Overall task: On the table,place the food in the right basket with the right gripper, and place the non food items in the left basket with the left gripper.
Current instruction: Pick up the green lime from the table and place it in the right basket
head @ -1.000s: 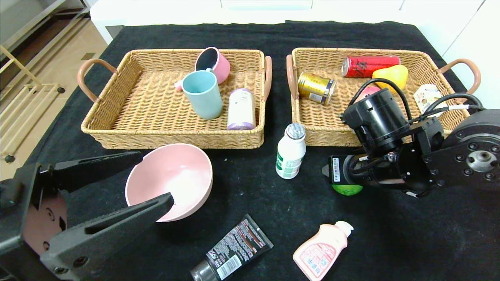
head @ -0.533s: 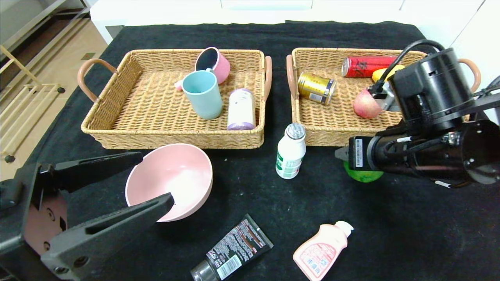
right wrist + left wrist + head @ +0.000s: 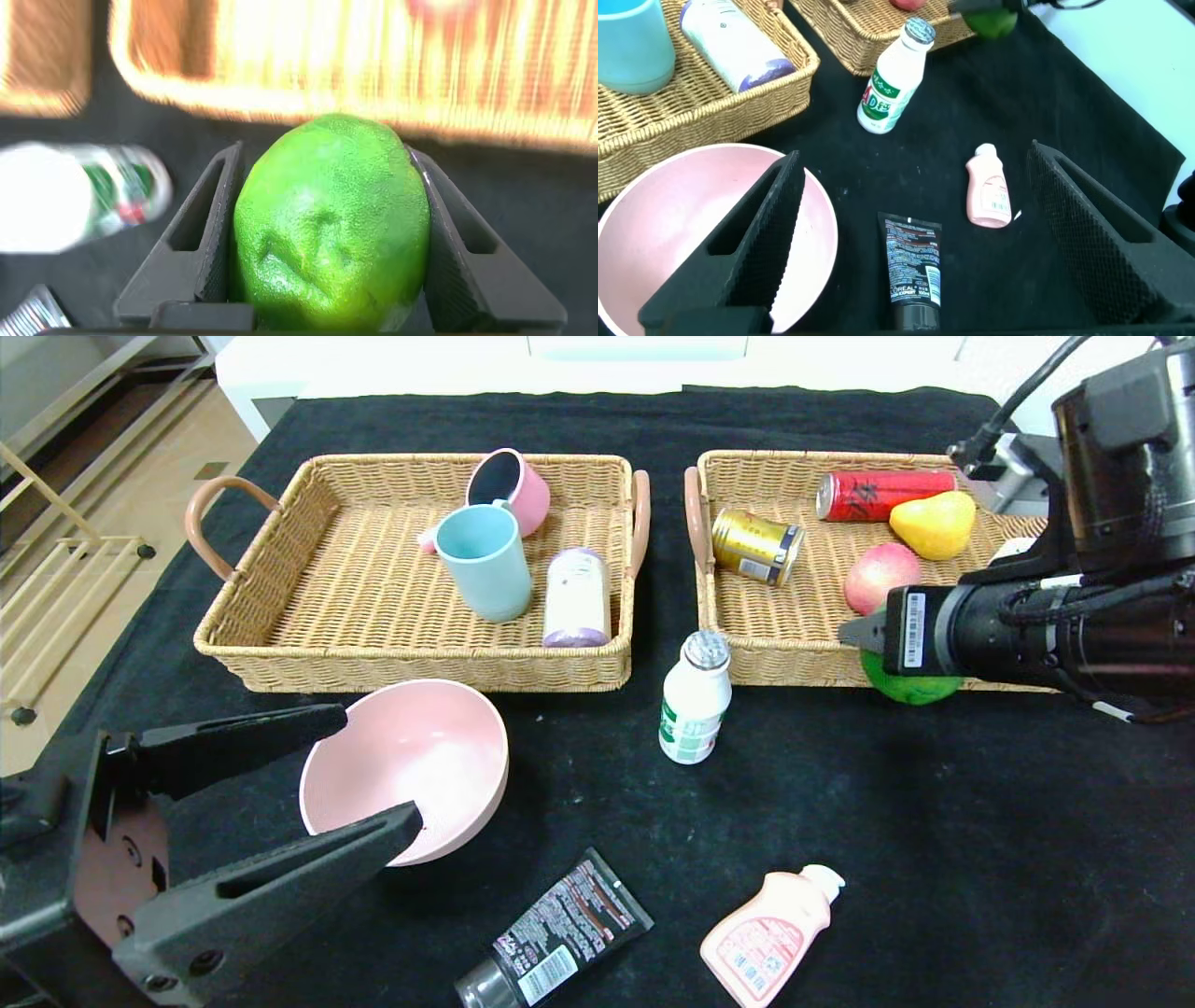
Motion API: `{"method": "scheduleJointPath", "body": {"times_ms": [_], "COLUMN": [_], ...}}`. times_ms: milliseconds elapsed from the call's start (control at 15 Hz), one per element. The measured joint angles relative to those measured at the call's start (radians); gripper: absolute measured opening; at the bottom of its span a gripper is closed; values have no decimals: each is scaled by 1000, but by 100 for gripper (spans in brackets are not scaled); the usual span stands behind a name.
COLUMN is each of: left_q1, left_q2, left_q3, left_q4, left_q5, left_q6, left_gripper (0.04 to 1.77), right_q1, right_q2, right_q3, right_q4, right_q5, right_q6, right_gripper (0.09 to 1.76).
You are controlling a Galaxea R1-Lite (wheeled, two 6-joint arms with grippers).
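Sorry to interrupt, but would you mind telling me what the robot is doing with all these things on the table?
It is sorting items into two wicker baskets. The right claw grips a green lime, held at the front wall of the right basket, not yet inside. The left claw is open, straddling the rim of the pink bowl on the table. A white bottle, a black tube and a pink bottle are on the cloth.

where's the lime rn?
The lime is clamped in the right gripper, held at the front wall of the right basket, on the head view's right, just below the peach.
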Motion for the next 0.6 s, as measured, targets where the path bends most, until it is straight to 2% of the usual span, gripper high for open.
{"method": "scheduleJointPath", "body": {"times_ms": [267,600], "left_q1": [-1,0], "left_q2": [0,-4], "left_q3": [0,-4], "left_q4": [0,0], "left_q5": [0,0], "left_q6": [0,0], "left_gripper": [172,172], "right_q1": [-30,-58], "right_q2": [41,132], "right_q3": [-11,-26], "right_q4": [-196,-380], "right_q5": [1,3], "right_q6": [-82,-122], "right_gripper": [114,114]}}
